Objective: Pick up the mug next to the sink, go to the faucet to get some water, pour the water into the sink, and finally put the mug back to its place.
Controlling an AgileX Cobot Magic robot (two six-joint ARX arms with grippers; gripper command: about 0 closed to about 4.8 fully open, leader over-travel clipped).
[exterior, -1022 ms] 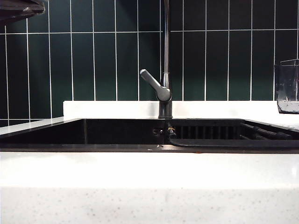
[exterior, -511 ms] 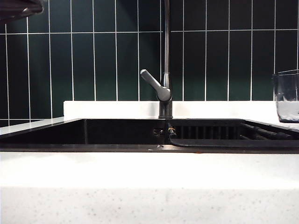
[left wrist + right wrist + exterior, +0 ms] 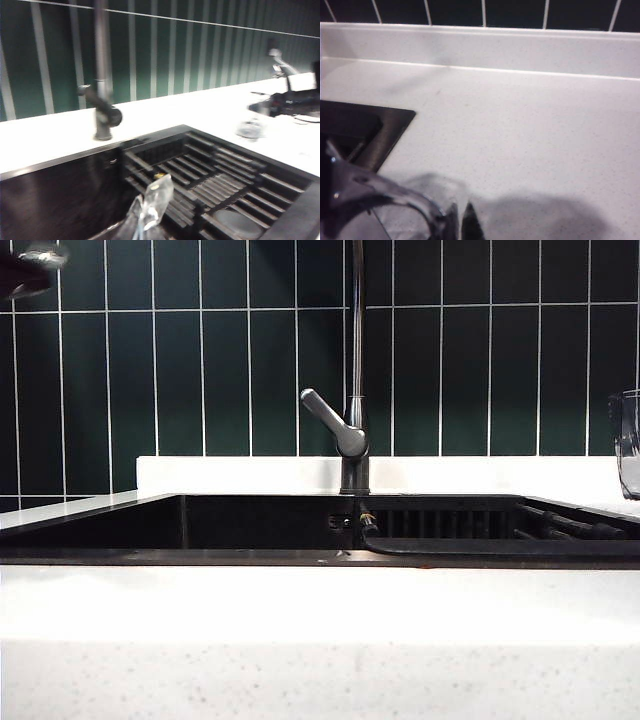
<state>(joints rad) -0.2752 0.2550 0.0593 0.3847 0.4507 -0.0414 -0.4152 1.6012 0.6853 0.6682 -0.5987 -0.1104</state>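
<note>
The right gripper (image 3: 455,220) pinched the mug (image 3: 415,200), seemingly just above the counter (image 3: 530,130). It should lower it level before releasing. The left gripper (image 3: 150,210), pressed together, hung over the sink (image 3: 60,195).

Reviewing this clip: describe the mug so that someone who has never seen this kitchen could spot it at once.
Start at the wide black sink set in the white countertop, below dark green tiles. Follow its ribbed rack side, past the tall grey faucet, to the far right edge of the exterior view. There the mug sits in the right claw: it is the only clear glass thing, see-through against the tiles.
</note>
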